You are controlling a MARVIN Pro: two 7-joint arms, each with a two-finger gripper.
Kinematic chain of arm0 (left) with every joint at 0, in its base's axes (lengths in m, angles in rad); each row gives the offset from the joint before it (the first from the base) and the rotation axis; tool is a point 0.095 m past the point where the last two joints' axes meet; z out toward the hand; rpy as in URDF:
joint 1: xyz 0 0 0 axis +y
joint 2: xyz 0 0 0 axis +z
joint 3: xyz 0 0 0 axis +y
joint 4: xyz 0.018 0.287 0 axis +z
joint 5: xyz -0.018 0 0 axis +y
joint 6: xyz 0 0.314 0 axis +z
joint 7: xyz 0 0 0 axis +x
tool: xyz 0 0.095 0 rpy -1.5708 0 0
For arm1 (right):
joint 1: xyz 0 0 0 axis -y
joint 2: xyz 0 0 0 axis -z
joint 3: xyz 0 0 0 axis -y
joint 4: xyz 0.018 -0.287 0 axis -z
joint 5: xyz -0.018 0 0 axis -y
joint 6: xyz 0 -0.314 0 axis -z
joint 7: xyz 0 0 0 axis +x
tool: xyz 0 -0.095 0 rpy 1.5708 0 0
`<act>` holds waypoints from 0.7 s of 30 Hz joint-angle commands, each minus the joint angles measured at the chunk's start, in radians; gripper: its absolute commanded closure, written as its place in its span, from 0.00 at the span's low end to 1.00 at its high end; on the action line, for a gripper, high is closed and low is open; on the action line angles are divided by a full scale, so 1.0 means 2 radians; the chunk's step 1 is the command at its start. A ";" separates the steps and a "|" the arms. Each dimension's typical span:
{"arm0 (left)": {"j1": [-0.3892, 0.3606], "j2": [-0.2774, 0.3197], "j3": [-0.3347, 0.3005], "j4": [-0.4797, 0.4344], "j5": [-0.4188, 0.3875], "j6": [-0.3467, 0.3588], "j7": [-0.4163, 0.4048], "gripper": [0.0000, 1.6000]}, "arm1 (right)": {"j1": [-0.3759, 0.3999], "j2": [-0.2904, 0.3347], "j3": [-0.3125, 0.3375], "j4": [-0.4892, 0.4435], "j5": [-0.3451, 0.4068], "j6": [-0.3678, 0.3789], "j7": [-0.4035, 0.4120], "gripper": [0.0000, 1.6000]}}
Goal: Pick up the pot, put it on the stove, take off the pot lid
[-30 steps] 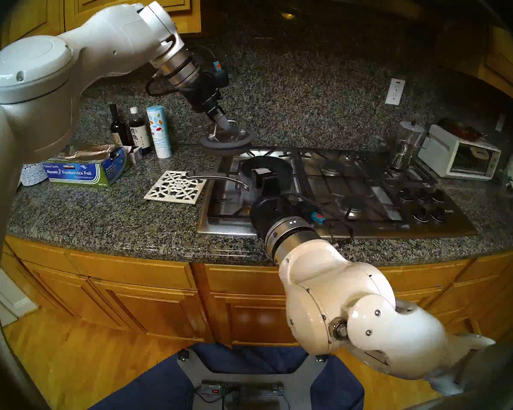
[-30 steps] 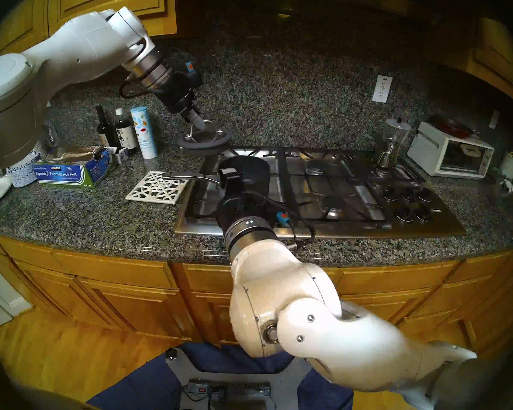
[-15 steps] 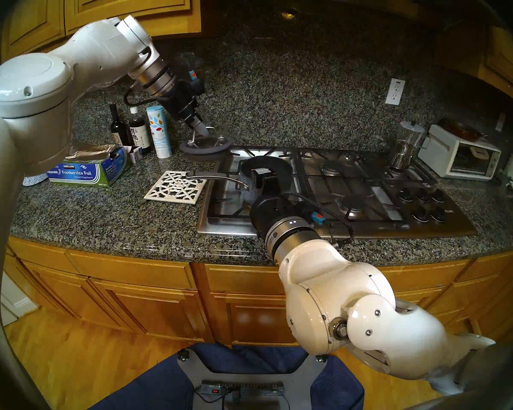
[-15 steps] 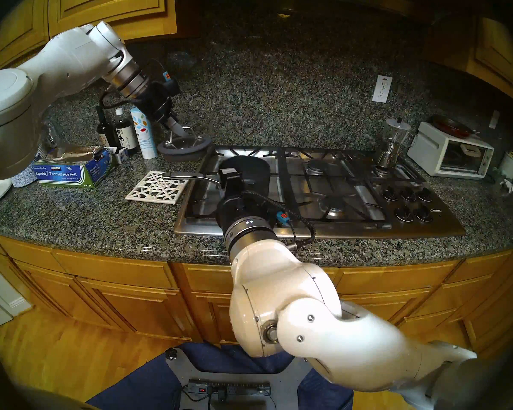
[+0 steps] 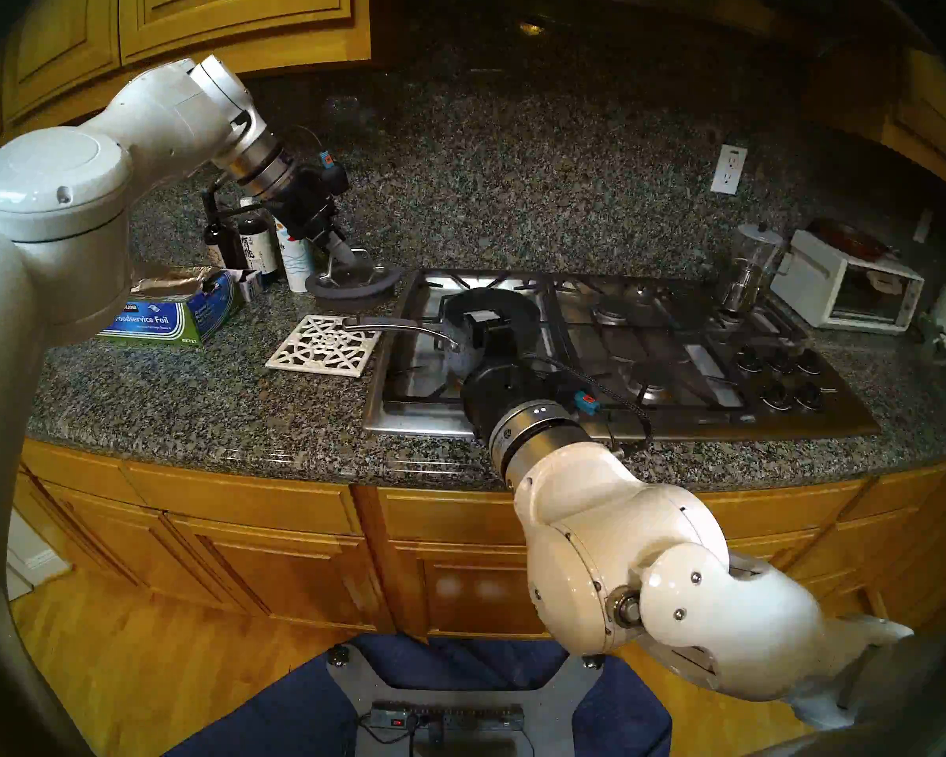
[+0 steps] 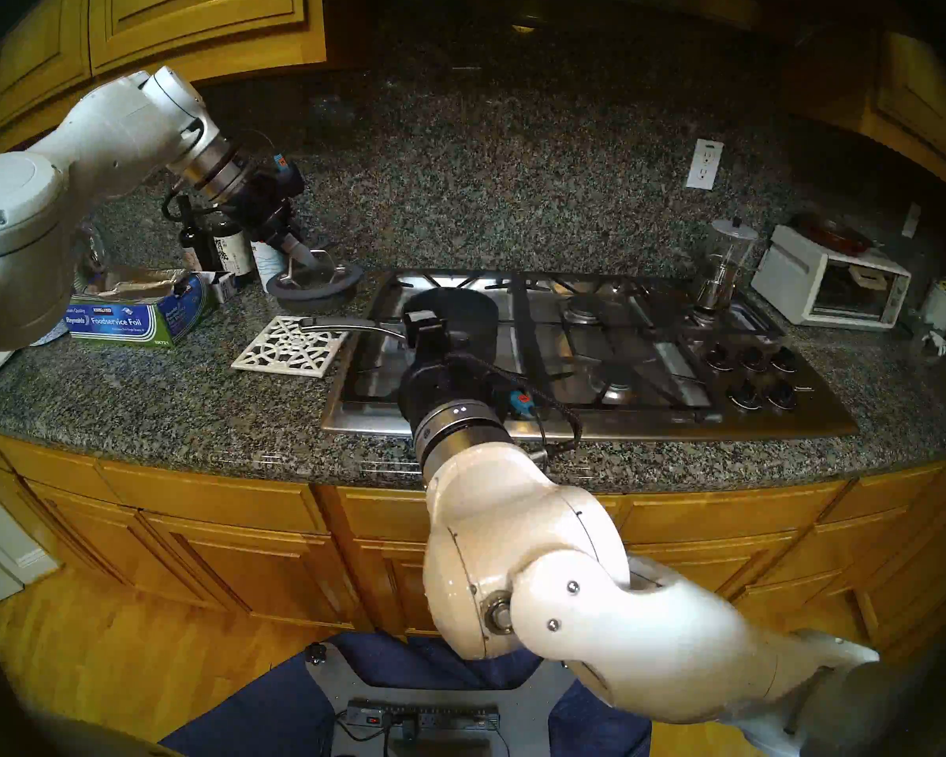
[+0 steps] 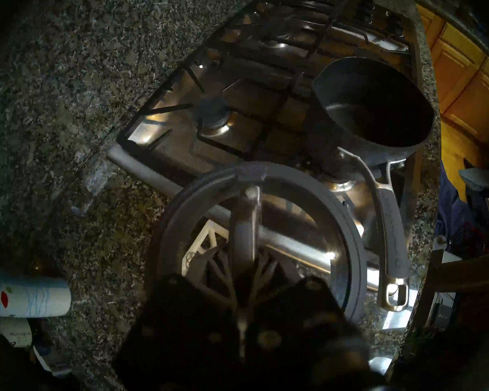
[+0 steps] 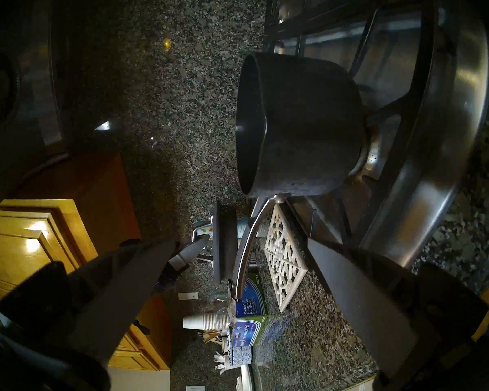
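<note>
Left pincer (image 5: 345, 253) grips the lid (image 5: 355, 286) at upper left; right pincer (image 8: 237, 272) is spread before the pot (image 5: 506, 310) on the stove (image 5: 678, 351).

Glossy steel stove (image 5: 596, 412), speckled granite counter (image 5: 214, 401)

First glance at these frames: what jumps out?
The left gripper, jaws shut on the pot lid's steel loop handle, holds it low over the granite counter, left of the stove. The uncovered pot sits on the stove's front-left grate; the right gripper hangs open before it.
</note>
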 commanded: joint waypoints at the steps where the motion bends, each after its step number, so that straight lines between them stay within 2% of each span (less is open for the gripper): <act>1: -0.014 0.004 -0.002 0.020 0.001 -0.009 0.009 1.00 | 0.008 -0.003 0.006 -0.011 -0.005 0.000 0.006 0.00; 21: 0.009 0.017 -0.003 0.031 0.007 -0.031 0.019 1.00 | 0.008 -0.003 0.006 -0.011 -0.005 0.000 0.005 0.00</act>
